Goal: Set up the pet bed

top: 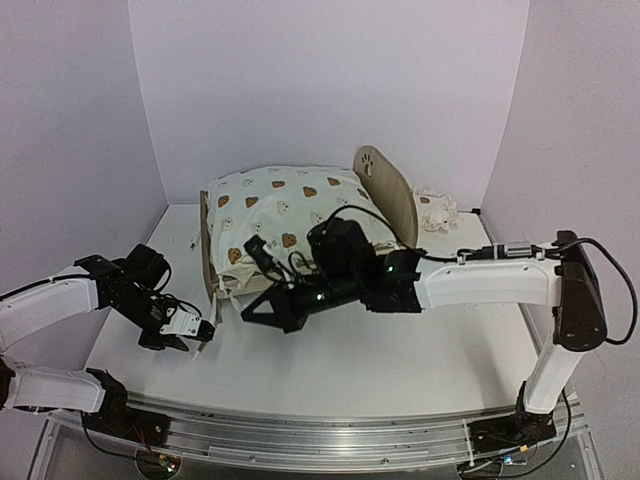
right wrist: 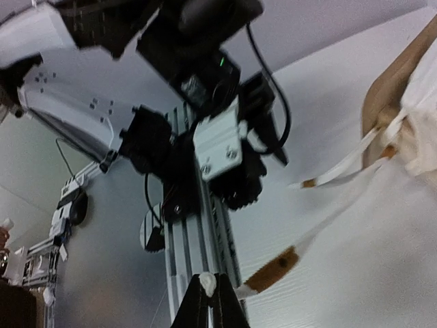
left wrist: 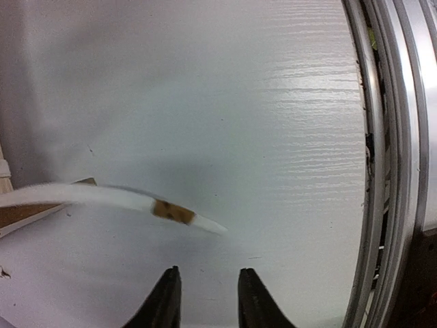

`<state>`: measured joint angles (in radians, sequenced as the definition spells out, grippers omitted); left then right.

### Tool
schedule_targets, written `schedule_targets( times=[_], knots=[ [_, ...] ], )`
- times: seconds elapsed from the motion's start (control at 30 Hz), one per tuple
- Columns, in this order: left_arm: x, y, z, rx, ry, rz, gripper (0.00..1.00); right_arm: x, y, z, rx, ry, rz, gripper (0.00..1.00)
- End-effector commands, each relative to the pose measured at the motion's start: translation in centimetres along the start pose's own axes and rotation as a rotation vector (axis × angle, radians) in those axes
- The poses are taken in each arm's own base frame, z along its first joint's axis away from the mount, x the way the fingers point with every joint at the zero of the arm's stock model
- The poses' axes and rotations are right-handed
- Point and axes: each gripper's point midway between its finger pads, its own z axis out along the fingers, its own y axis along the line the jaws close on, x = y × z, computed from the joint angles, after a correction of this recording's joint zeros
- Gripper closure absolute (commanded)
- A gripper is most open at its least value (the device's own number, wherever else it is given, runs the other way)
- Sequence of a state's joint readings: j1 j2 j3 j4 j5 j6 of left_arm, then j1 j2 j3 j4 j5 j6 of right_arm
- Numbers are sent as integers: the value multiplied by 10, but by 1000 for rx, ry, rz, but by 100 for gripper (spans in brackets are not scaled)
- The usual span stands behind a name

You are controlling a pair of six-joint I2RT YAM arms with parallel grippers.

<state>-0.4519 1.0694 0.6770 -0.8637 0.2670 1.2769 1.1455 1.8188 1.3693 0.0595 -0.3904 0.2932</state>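
I see pet bed (top: 385,195) at back-centre of surface (top: 420,350), bear-print cushion (top: 290,200) lying on it. My right hand (right wrist: 208,287) clenched on cushion's tie strap (right wrist: 273,268). My left hand (left wrist: 208,273) released, nothing between fingers; loose strap (left wrist: 102,196) lies just ahead of it, not touching.

Top view: even, diffuse overhead light, moderately bright, with soft shadows under the arms on the table (top: 400,350). Left wrist view: glare streaks along the metal rail (left wrist: 403,137) at right; ribbon (left wrist: 123,198) smeared by motion blur. Right wrist view: dimmer, soft throughout, edges bowed.
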Motion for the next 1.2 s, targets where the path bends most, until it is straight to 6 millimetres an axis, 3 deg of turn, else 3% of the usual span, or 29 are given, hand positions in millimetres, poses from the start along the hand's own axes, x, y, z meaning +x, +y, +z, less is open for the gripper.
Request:
schedule_targets(
  times=[0.0,0.03,0.07,0.13,0.2,0.23,0.3,0.43,0.47,0.57,0.67,0.9,1.03,1.17],
  knots=[
    [-1,-18,-2,61,-24,29,56,76,9,46,-61,192,87,100],
    [0,-21,-2,71,-20,32,50,90,10,55,-70,232,97,100],
    [2,-23,-3,81,-10,33,46,103,8,60,-68,264,117,90],
    [6,-24,-4,84,18,30,39,118,1,61,-48,302,144,59],
    [5,-10,-8,36,27,-9,37,117,-7,47,18,307,123,39],
    [-1,-1,-13,8,13,-38,36,108,-12,36,57,284,113,33],
    [-30,27,-35,-52,-94,-103,34,84,-37,5,167,231,148,30],
    [-103,91,-92,-146,-358,-255,30,34,-105,-84,462,116,312,29],
    [-110,104,-96,-171,-363,-306,28,27,-119,-106,538,97,340,28],
    [-133,129,-83,-281,-297,-290,19,17,-167,-165,824,69,387,25],
    [-141,151,-66,-360,-247,-241,16,10,-202,-195,973,85,423,25],
    [-130,212,-40,-474,-90,-295,28,-23,-252,-179,1012,93,418,31],
    [-126,221,-30,-474,-58,-307,35,-34,-268,-157,981,91,417,33],
    [-113,217,-25,-445,-22,-319,38,-35,-285,-137,967,96,422,33]
  ],
)
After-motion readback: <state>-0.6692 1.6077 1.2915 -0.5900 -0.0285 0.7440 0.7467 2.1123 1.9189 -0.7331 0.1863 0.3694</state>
